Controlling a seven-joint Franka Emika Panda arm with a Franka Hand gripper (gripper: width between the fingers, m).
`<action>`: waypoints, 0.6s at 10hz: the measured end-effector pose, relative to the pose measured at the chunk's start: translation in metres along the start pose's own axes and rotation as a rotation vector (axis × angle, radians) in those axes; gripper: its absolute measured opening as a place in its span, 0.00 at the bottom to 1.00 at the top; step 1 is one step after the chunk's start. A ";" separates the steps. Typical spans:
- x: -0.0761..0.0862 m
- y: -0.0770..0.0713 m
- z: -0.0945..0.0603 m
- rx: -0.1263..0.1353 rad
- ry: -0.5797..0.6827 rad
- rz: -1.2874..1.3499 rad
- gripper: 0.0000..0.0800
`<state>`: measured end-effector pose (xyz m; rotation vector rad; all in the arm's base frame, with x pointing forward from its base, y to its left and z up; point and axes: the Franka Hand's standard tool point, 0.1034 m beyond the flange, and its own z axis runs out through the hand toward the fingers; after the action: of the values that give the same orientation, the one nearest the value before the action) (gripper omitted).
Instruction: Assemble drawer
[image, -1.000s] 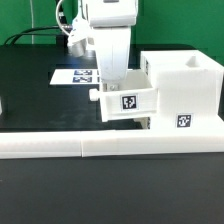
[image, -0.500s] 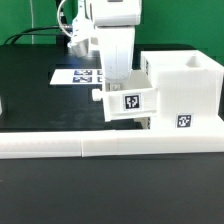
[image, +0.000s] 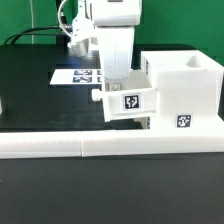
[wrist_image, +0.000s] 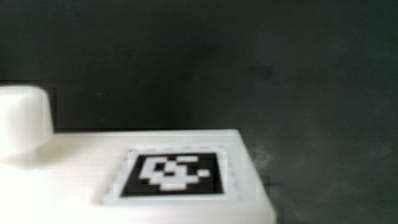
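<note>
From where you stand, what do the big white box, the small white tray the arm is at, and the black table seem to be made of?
The white cube-shaped hollow housing looks like matte plastic: thick, even walls, uniform white, no grain. The small white tray with a square tag looks the same, its black-and-white tag seemingly a printed sticker. The black table surface looks matte and dull, possibly cloth or a mat; the pictures leave that open.

The arm (image: 108, 40) stands over a tray (image: 128, 100) partly inside the housing (image: 180, 95)

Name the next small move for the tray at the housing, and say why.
Probably keep pushing the shallow white plastic tray toward the exterior view's right, into the white cube-shaped housing. The tray juts out from the housing's side, and the gripper stands over it; its jaws are hidden.
</note>
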<state>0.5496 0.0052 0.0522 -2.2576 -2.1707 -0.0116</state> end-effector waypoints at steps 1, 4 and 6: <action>0.001 0.000 0.000 -0.002 -0.009 -0.009 0.05; 0.003 -0.001 0.000 -0.010 -0.040 0.001 0.05; 0.001 -0.001 0.000 -0.010 -0.040 0.004 0.05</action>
<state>0.5491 0.0066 0.0523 -2.2876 -2.1902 0.0234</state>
